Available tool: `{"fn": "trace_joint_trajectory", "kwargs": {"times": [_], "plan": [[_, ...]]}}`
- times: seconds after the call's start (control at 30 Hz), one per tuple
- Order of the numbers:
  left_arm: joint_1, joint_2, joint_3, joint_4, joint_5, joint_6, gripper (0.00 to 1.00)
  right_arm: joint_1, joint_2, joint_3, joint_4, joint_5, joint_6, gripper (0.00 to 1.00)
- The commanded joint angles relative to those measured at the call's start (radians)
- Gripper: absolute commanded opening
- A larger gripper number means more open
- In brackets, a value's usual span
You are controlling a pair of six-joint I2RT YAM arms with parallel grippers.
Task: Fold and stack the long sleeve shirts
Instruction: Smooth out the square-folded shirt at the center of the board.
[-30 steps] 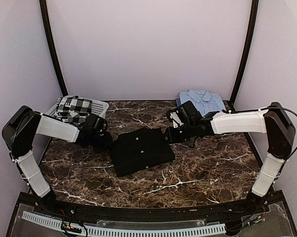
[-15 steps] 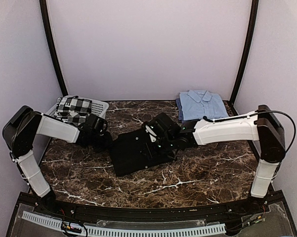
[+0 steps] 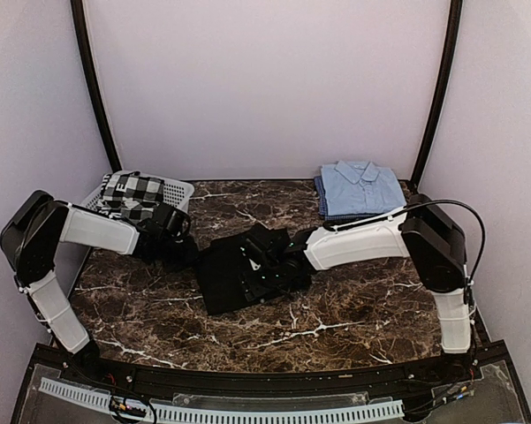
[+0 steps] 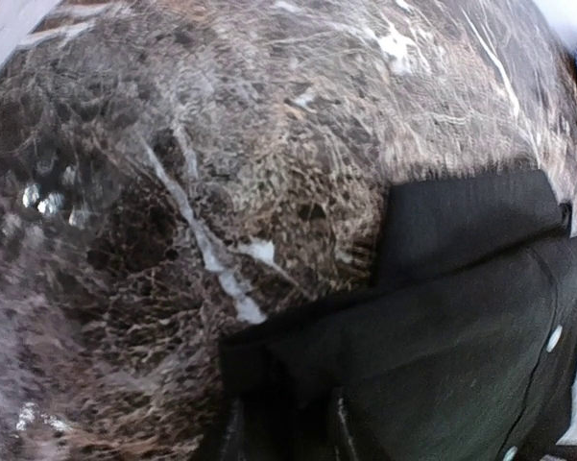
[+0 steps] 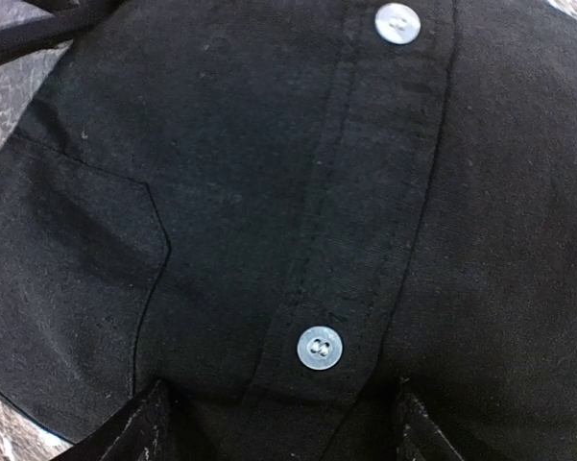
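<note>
The black shirt point(image 3: 247, 272) lies folded at the table's middle, its button placket up. The light blue shirt point(image 3: 360, 187) lies folded at the back right, collar up. My left gripper point(image 3: 185, 252) is at the black shirt's left edge. In the left wrist view its jaws point(image 4: 286, 432) stand narrow, with the corner of the black shirt point(image 4: 442, 327) between them. My right gripper point(image 3: 261, 256) reaches over the black shirt. In the right wrist view it point(image 5: 278, 432) is open, its fingers either side of the placket and a white button point(image 5: 319, 347), low on the black shirt point(image 5: 221, 192).
A white basket point(image 3: 178, 192) holding a black-and-white checked cloth point(image 3: 132, 193) stands at the back left. The table point(image 3: 380, 291) is dark marble with pale walls close on three sides. A black rail runs along the near edge.
My right arm has swung left from beside the light blue shirt to over the middle of the black shirt. My left arm has stayed at the shirt's left edge.
</note>
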Motion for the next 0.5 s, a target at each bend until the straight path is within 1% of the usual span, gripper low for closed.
{"fn": "trace_joint_trajectory", "kwargs": {"times": [0.0,0.13,0.2,0.23,0.4,0.47], "plan": [[0.001,-0.100,0.019,-0.135,-0.046,0.043,0.36,0.009,0.017,0.010,-0.038,0.024,0.008,0.79],[-0.043,-0.188,0.063,-0.217,-0.097,0.072,0.45,0.009,-0.032,0.003,-0.032,0.020,0.012,0.82],[-0.073,-0.223,0.082,-0.245,-0.101,0.073,0.45,0.008,-0.060,0.014,-0.033,0.020,0.011,0.83],[-0.083,-0.239,0.085,-0.247,-0.077,0.070,0.45,0.005,-0.075,0.021,-0.035,0.018,0.011,0.83],[-0.164,-0.244,0.074,-0.205,0.039,0.039,0.36,-0.013,-0.159,0.008,-0.020,0.021,0.032,0.84],[-0.187,-0.236,0.049,-0.147,0.107,0.027,0.31,-0.025,-0.192,-0.018,-0.014,0.016,0.047,0.83]]}}
